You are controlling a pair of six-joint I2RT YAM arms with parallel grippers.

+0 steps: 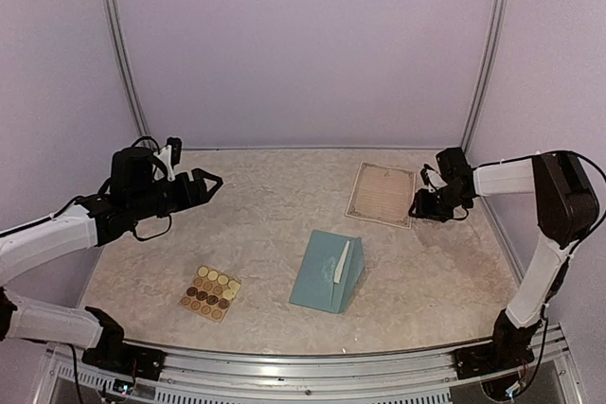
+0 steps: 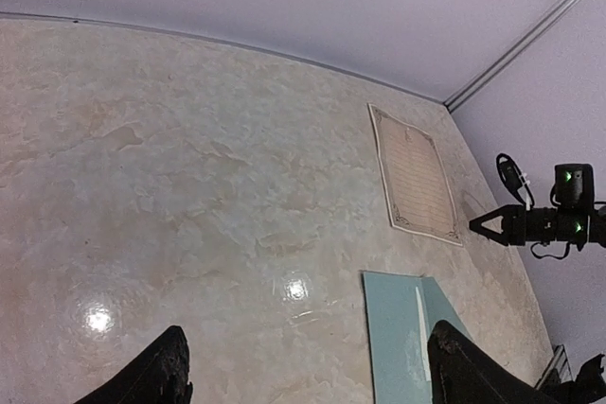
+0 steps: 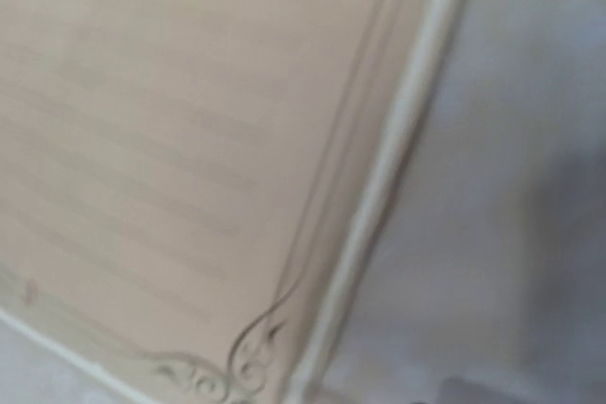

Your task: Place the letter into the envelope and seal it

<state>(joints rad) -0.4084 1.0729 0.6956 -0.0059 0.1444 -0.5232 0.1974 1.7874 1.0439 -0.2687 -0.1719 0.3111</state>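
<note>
Progress: early, nothing inserted or sealed. The letter (image 1: pixel 382 193) lies flat on the table (image 1: pixel 275 186), far right, apart from the teal envelope (image 1: pixel 327 272) at centre. Right gripper (image 1: pixel 418 207) sits at the letter's edge; whether its jaws are spread or pinching cannot be told. Left gripper (image 1: pixel 210 188) hovers, spread wide. Sticker sheet (image 1: pixel 210 292) untouched.

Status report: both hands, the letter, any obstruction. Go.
Left hand open, empty. Right hand at edge of letter, grip unclear. Letter flat, outside envelope. Nothing between them.
</note>
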